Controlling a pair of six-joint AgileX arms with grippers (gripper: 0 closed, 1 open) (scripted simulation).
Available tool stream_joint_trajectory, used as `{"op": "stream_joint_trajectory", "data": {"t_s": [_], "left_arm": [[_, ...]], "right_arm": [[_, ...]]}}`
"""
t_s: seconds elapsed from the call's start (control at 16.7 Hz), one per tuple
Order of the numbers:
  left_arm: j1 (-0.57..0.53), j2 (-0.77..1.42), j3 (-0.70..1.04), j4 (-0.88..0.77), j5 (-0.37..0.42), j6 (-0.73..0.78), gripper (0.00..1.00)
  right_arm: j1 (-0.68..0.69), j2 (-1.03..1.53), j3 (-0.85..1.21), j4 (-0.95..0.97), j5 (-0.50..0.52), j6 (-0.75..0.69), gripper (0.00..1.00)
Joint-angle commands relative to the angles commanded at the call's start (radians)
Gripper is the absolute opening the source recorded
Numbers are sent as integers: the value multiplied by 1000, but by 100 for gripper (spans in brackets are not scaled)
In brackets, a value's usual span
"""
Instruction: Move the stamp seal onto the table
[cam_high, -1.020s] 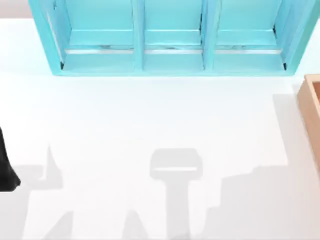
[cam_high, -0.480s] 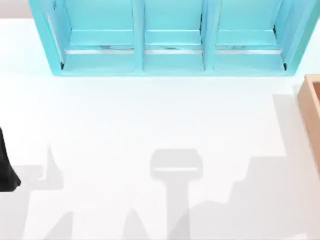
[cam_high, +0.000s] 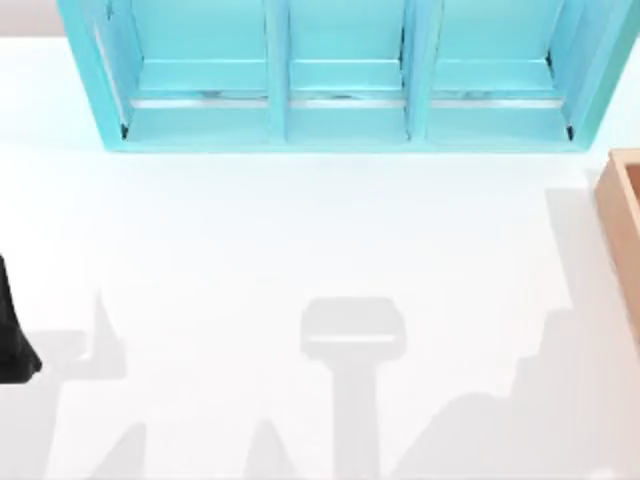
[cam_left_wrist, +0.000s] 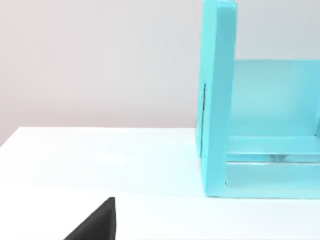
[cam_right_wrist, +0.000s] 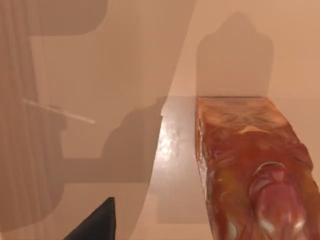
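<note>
Seal (cam_right_wrist: 250, 170) stands inside the box (cam_high: 625, 215) under my right wrist, looks stiff, glossy, likely slippery, so I'd pinch its flat amber sides; whether my fingers are apart, I cannot tell.

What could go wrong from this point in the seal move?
The stamp seal sits inside the tan wooden box, close to its walls in the right wrist view, so the right arm's jaws may scrape or catch a wall while closing. The seal looks narrow and glossy, so an off-centre grip might tip or drop it before it reaches the table.
</note>
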Motion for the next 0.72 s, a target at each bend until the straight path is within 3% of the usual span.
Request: {"op": "stream_joint_trajectory", "data": {"t_s": [0.36,0.66,0.72], "left_arm": [[0,0,0,0,0,0,100],[0,0,0,0,0,0,100],[0,0,0,0,0,0,100]], "right_arm": [[1,83,-129,214,0,2,100],[1,93,-139,232,0,2,100],[1,93,-139,232,0,2,92]]}}
